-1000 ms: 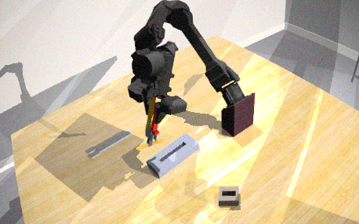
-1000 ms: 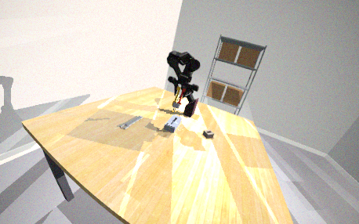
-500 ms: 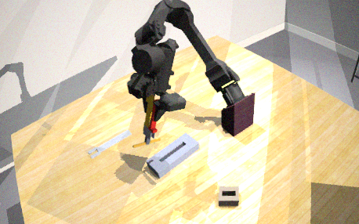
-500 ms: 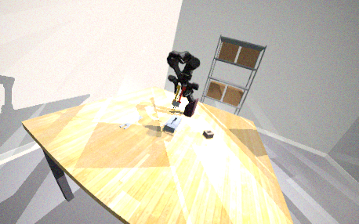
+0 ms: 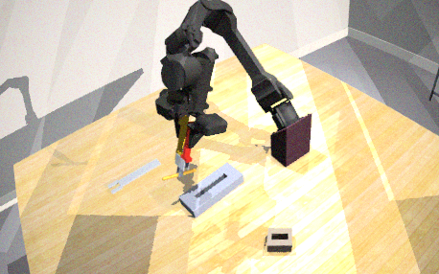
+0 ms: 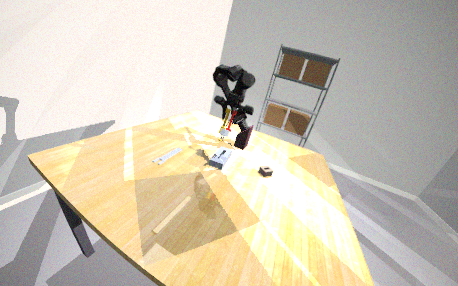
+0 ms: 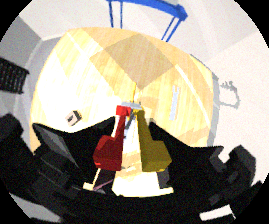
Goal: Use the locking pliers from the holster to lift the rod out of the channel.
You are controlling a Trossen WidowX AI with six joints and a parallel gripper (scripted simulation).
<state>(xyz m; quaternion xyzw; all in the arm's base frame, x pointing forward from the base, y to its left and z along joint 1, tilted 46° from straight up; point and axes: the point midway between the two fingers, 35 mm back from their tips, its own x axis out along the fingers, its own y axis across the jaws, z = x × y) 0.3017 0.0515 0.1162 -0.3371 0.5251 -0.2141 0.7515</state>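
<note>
A: Claw clamped on the pliers; rod below it, crossing their jaws, seemingly clear of the channel block. Advice?

B: Keep squeeze steady, wrist still; raise straight if height is short.

A: Unclear?

B: Lock engagement; finger contact, hidden by handles; exact clearance.

The bent arm points its closed-in gripper downward.
</note>
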